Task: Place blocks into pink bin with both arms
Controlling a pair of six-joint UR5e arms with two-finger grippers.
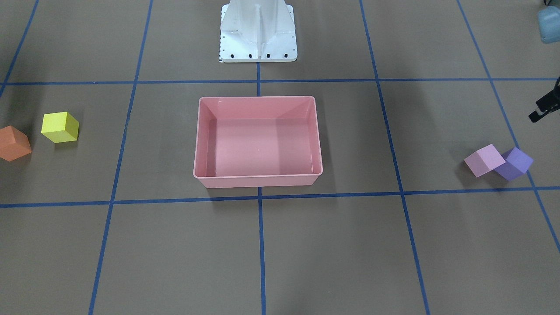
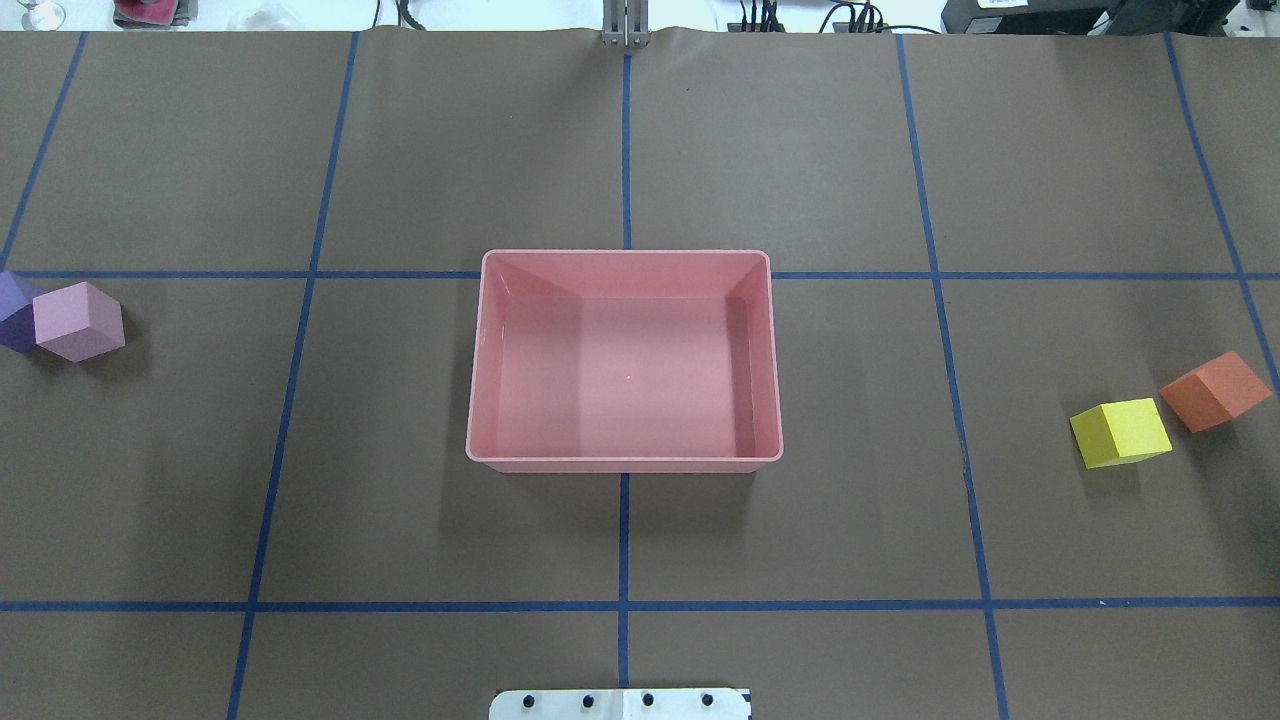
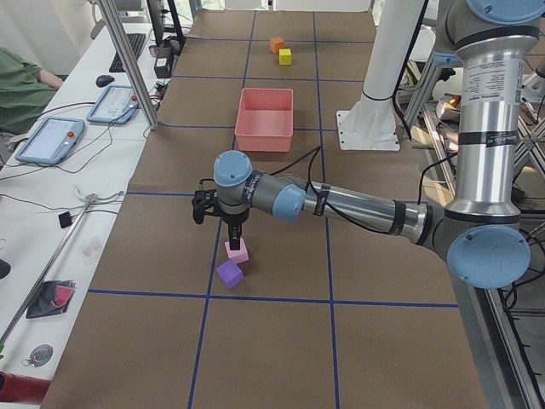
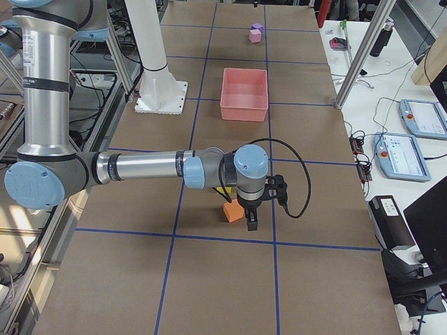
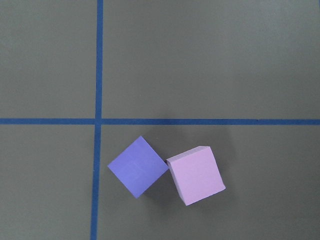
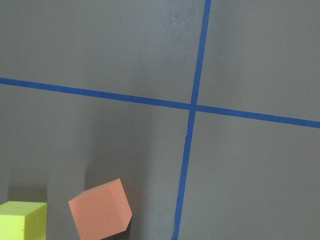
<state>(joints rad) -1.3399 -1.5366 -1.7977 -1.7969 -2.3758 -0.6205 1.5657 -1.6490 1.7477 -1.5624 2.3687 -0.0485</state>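
At table point(image 2: 860, 530) centre: pink bin point(image 2: 625, 464), long axis left-right.

Opposed overhead and front views, both over pink bin point(image 1: 258, 181)

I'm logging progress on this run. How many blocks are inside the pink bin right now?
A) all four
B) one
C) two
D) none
D: the pink bin holds nothing. The purple block and light pink block lie on the table off to one side of it, and the yellow block and orange block off to the other.
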